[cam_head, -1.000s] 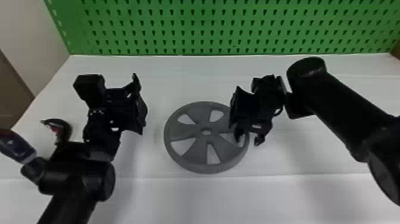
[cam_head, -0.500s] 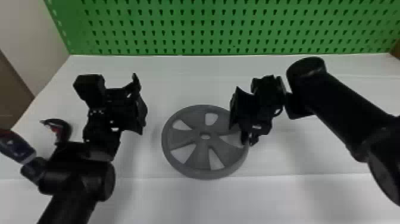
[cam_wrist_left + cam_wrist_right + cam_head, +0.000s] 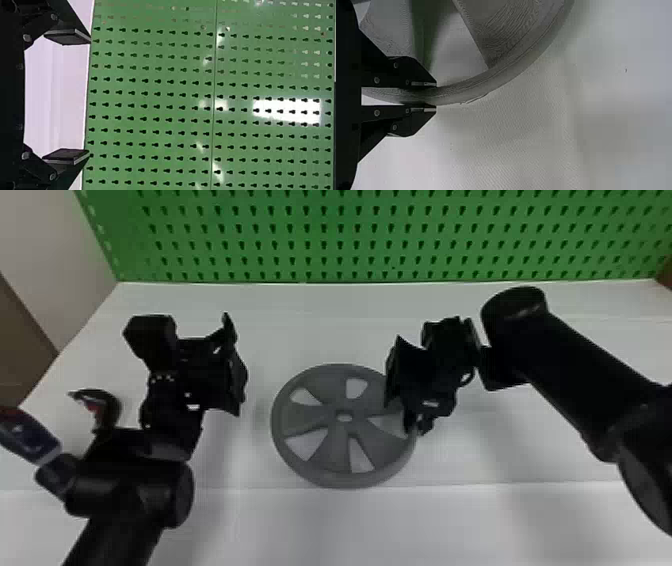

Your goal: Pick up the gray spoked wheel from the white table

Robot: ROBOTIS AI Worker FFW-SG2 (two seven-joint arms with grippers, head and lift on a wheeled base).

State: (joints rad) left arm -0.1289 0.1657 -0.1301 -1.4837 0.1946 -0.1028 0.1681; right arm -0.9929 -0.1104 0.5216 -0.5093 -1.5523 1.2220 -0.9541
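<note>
Nearest, rising from the bottom edge of the head view: the left arm (image 3: 125,495), with a curved dark piece with a red inner patch (image 3: 95,407) beside the elbow. At the right edge: the right arm (image 3: 565,375), slanting in toward the middle. Between them, across the front: a pale strip of the white surface (image 3: 450,520).

A little farther in, right gripper (image 3: 417,429) at the right side of the gray spoked wheel (image 3: 302,422). Jaws clamped on the rim, with one finger to the inner side and the other to the outer, as seen from the right wrist. Wheel in the middle of the head view, broad face up, roughly level, with wedge-shaped openings between spokes and a small hole at the hub. Hard to tell about contact with the surface beneath.

Off to the left of the wheel and well apart from it: left gripper (image 3: 205,342), empty, jaws spread wide.

Farthest, behind the surface: upright green pegboard (image 3: 320,220), with rows of dark slots and, in the left wrist view, bright reflections; at its left, a pale wall (image 3: 40,240).
</note>
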